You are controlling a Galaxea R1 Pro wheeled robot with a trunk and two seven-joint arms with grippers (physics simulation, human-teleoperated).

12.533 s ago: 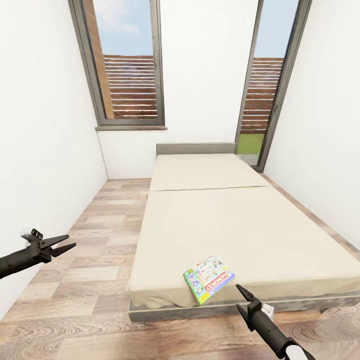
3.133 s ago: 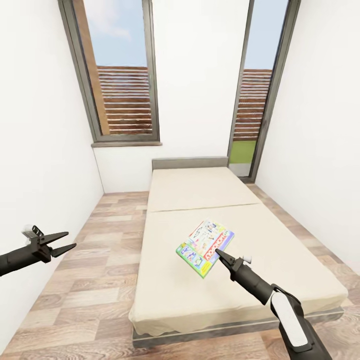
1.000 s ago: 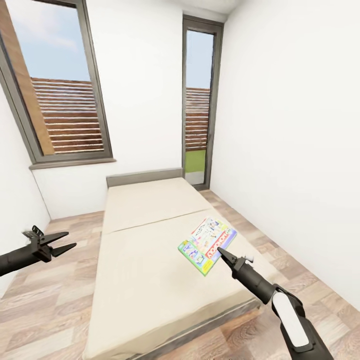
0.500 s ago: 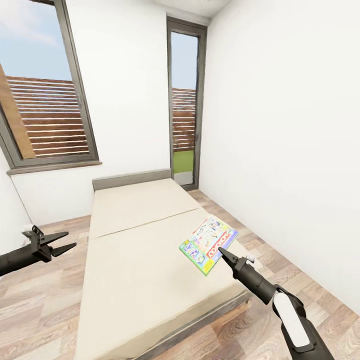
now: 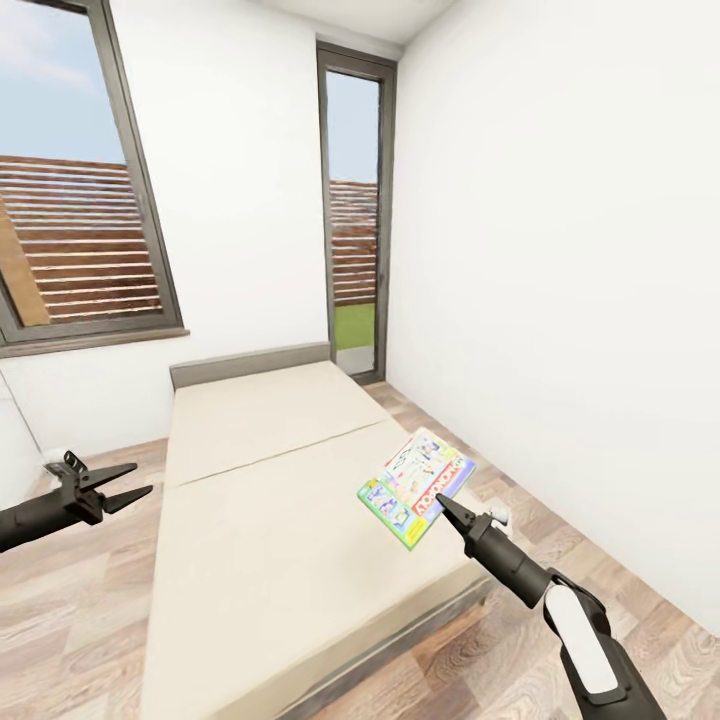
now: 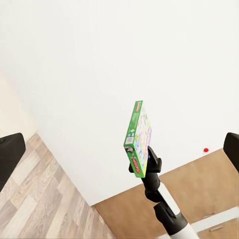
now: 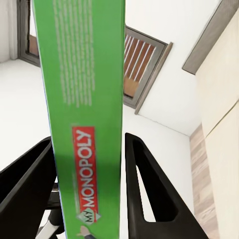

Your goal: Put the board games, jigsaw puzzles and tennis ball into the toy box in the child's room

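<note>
Head view: we see the board game [image 5: 416, 487] held above the bed [image 5: 270, 480], right gripper [image 5: 441, 505] clamped on its near edge; left gripper [image 5: 120, 487] has jaws apart, empty.
Left wrist view: box [image 6: 138, 138] stands edge-on, flat, stiff.
Right wrist view: jaws pinch the green spine [image 7: 82, 114]; we judge it light, slick, prone to pivot; deeper hold is safer.

The board game [image 5: 416, 487] is off the bed's [image 5: 280, 520] foot edge — lifted clear, clamped in the right gripper [image 5: 441, 505].
</note>
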